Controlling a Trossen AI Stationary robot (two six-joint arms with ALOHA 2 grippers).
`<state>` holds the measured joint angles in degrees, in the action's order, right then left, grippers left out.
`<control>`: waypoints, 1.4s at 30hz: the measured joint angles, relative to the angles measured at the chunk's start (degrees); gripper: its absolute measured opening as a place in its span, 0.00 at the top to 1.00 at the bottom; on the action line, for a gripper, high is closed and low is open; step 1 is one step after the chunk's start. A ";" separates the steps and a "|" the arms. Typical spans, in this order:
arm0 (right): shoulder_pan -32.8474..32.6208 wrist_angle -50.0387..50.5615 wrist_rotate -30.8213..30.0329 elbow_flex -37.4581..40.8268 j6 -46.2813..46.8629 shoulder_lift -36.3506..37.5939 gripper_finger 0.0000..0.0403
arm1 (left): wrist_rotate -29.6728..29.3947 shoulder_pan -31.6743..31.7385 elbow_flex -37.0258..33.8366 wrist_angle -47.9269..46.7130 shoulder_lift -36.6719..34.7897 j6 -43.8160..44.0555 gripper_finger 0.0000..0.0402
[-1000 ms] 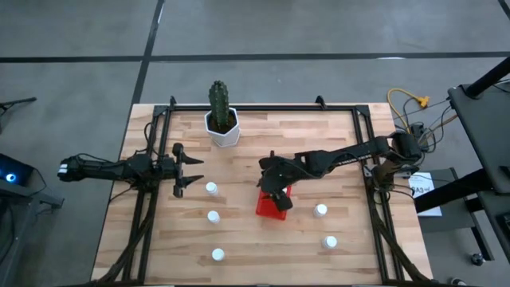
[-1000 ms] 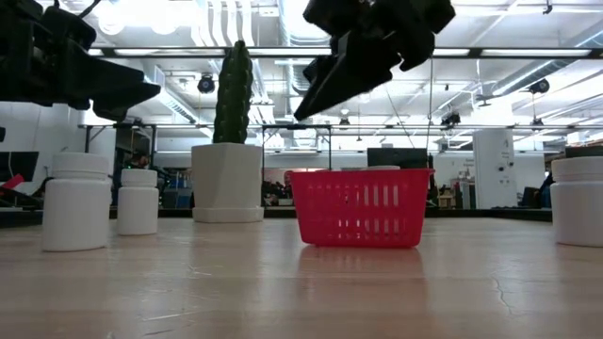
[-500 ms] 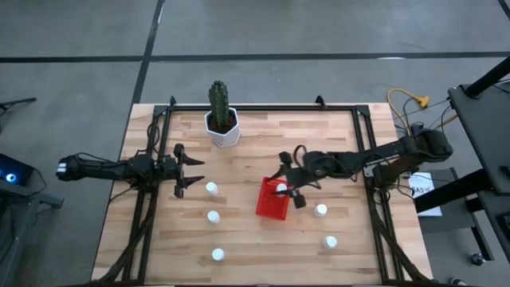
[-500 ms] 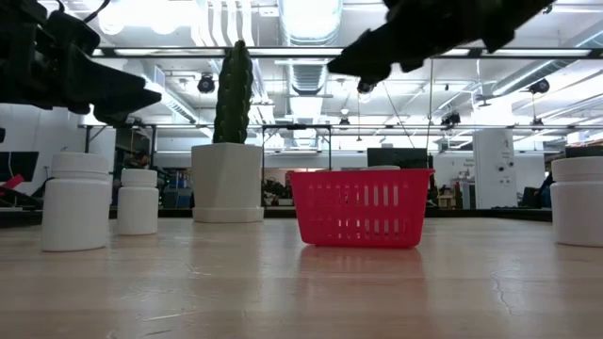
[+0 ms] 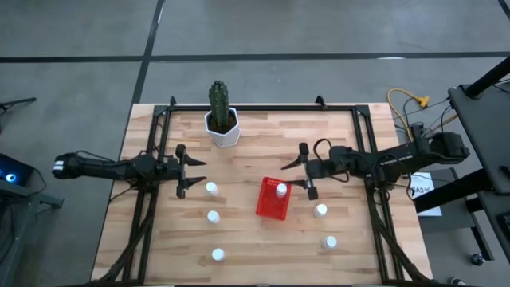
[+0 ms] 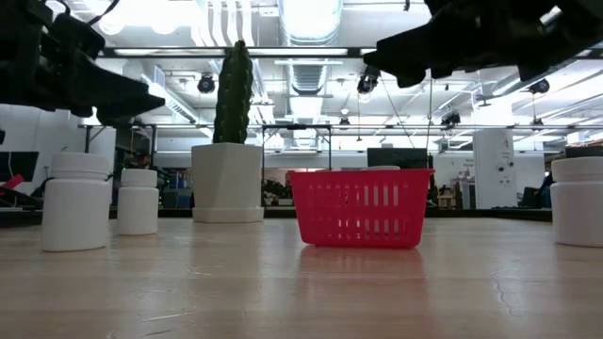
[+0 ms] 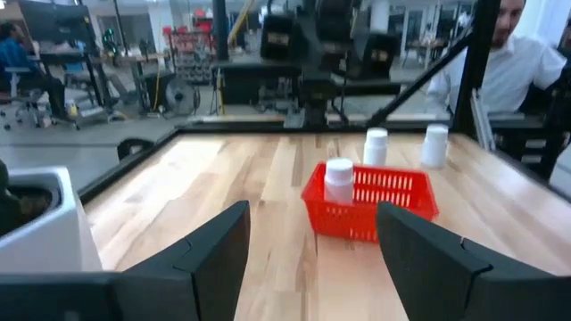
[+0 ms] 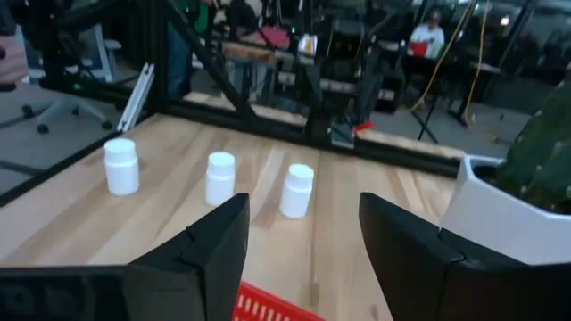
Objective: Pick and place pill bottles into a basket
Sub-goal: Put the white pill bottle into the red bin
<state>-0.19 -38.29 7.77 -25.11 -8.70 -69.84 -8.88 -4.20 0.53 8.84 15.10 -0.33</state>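
The red basket (image 5: 271,203) stands mid-table with one white pill bottle (image 5: 281,190) upright inside; both also show in the left wrist view, the basket (image 7: 385,193) and the bottle (image 7: 339,181). Three bottles (image 5: 211,188) (image 5: 213,216) (image 5: 217,255) stand left of the basket. Two more (image 5: 320,210) (image 5: 330,241) stand to its right. My right gripper (image 5: 305,171) is open and empty, in the air just right of the basket. My left gripper (image 5: 192,170) is open and empty above the table, close to the nearest left bottle.
A cactus in a white hexagonal pot (image 5: 222,121) stands at the far edge, left of centre. Black frame rails run along the table's left and right sides (image 5: 143,207) (image 5: 374,215). Bare wood lies near the front edge between the bottle groups. A person (image 7: 526,62) is beyond the table.
My right gripper has drawn back from above the basket toward the table's right edge and has tipped from pointing down to nearly level. A bottle now shows standing in the basket where the gripper was.
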 joint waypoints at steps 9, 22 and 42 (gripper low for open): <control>0.53 -3.23 -0.06 1.85 -0.72 -0.02 0.50 | -0.63 -0.01 3.59 0.25 8.22 0.03 0.44; 1.38 -3.93 0.40 3.26 0.14 -0.07 0.50 | 1.02 -0.03 13.25 1.56 24.55 -4.77 0.44; 1.34 -3.99 0.42 3.22 0.81 -0.09 0.50 | 3.20 -0.06 26.22 -5.82 42.37 -6.45 0.44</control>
<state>1.15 -42.28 8.19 -21.89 -7.89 -69.93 -5.69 -4.25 26.76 3.02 57.47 -6.79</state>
